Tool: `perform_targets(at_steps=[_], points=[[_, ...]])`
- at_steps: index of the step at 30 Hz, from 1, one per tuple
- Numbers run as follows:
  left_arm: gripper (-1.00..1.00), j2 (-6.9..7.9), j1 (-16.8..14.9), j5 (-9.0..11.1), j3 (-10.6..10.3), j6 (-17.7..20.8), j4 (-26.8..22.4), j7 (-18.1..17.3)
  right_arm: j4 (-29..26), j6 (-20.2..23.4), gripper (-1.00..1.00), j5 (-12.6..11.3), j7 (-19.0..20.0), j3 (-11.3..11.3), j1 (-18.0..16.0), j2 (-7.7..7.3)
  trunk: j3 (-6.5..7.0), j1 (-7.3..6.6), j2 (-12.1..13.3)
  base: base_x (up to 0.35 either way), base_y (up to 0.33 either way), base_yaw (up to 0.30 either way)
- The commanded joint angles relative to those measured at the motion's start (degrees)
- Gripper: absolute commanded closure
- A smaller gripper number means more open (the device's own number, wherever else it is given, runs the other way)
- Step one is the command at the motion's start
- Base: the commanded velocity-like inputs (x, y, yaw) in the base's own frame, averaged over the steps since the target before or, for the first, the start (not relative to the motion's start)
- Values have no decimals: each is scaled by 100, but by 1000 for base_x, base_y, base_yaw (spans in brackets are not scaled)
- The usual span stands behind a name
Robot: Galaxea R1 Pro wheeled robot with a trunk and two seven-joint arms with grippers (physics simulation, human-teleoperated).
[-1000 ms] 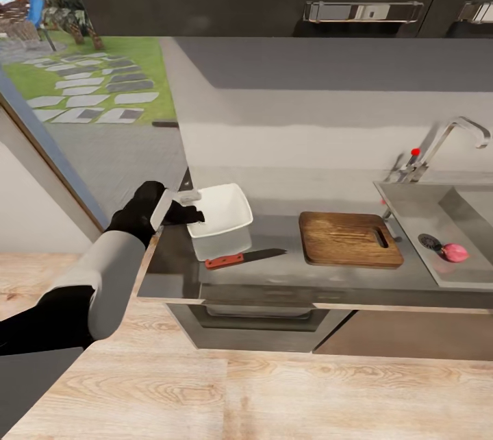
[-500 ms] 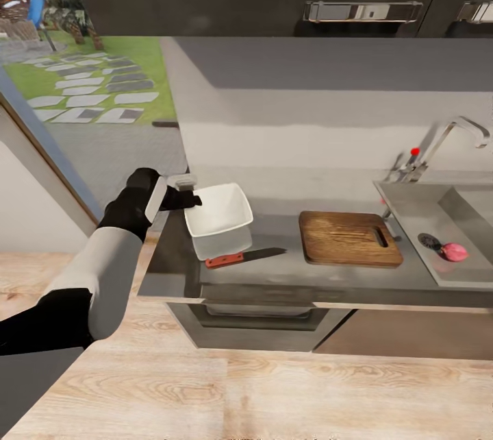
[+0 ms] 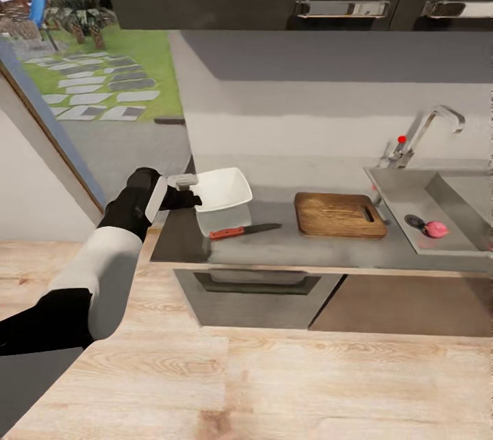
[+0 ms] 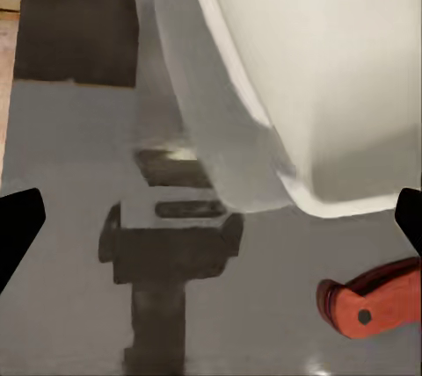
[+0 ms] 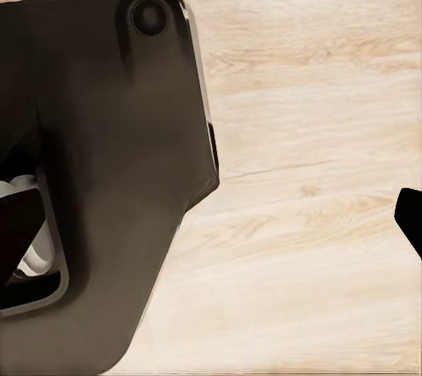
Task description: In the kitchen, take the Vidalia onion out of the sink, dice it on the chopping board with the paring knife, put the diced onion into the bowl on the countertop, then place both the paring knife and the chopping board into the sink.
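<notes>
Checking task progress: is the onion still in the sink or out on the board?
Still in the sink. The Vidalia onion lies on the sink floor beside the round drain; the chopping board on the countertop is bare.

The head camera has drawn back and swung a little: the countertop (image 3: 308,248) with everything on it sits smaller and higher in the head view. A wider band of wooden floor (image 3: 274,385) shows below it. A second cabinet handle (image 3: 455,9) now shows almost whole toward 1 o'clock. None of that is movement of the objects themselves.

The left gripper (image 3: 192,192) has pulled back. A second ago its dark finger reached over the rim into the bowl (image 3: 222,197); now its fingertips sit just at the bowl's 9 o'clock edge, slightly higher.
</notes>
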Motion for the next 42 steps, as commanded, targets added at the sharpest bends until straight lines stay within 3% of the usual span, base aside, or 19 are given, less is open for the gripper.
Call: perform_targets(at_steps=[1,17,23,27,28,29,36,41,42], points=[[-100,-6,-4,11,27,24,-3,0,-13,-2,-100,2,-24,7,4,2,-9,0,-11,-322,0,0],[-100,-16,53,2,21,10,-67,-5,-37,-1,-100,3,-24,7,4,-14,-9,0,-11,-313,0,0],[-100,-84,705,2,0,-9,-666,-12,-108,-7,-100,12,-24,7,4,-37,-9,0,-11,-56,0,0],[-100,-90,1423,2,-137,-18,-1440,-21,-207,-9,-100,23,-24,7,4,-59,-9,0,-11,-9,0,0],[-100,-87,2059,2,-224,-25,-2114,-24,-397,-9,-100,30,-24,7,4,-87,-9,0,-11,-1,0,0],[-100,-87,2316,2,-241,-26,-2376,-27,-490,-9,-100,33,-24,7,4,-98,-9,0,-11,0,0,0],[-100,-79,3737,4,-284,-117,-3720,-56,-994,-8,-100,38,-24,7,4,-183,-9,0,-11,0,0,0],[-100,-66,4839,2,-474,-729,-4409,-56,-1324,-2,-100,38,-27,7,-2,-285,-9,0,-11,0,0,0],[-100,-62,5526,-1,-586,-1287,-4687,-46,-1628,4,-100,38,-52,7,-4,-309,-9,0,-11,0,0,0]])
